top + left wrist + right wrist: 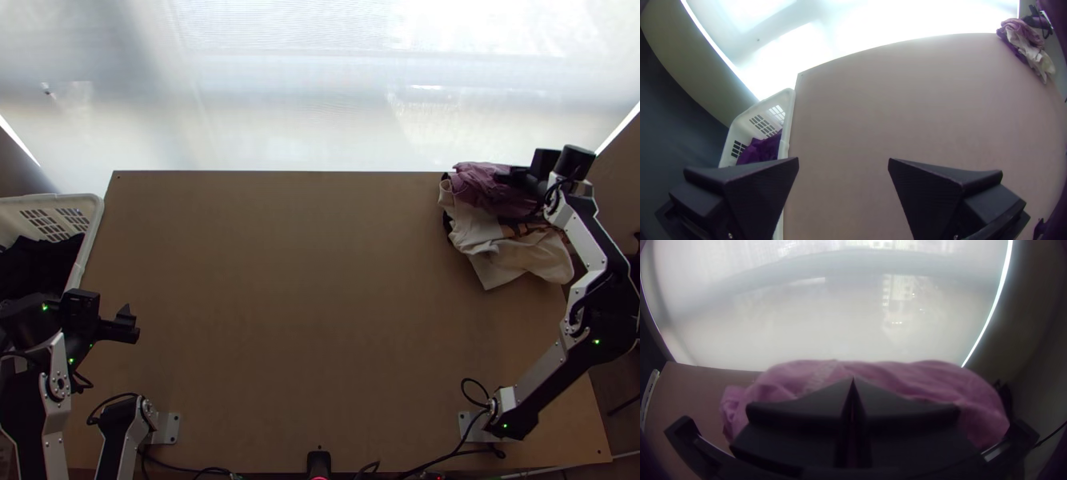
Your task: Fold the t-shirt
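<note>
From the top view, with the table (304, 320) read as a clock and twelve at the bright panel (280, 96), a bunched heap of clothes lies near two o'clock: mauve cloth (478, 186) crumpled at its far side, a white garment (512, 260) with a dark and orange print nearer (I can't say which of them is the t-shirt). The right gripper (509, 180) is over the mauve part, between one and two. At nine o'clock is the left gripper (133, 322), and at ten, just beside the table, the white basket (98, 224) with dark cloth (32, 268) in it

The left wrist view adds how that gripper stands: its two black fingers (933, 186) are spread wide, with tabletop showing between them. It also shows the basket's slotted wall and, well apart at two o'clock, the heap

The right wrist view gives the other gripper close up: its fingers (818, 402) are pressed together at the tips, against or just in front of the rumpled mauve cloth. Whether any fabric is caught between them, I can't tell
</note>
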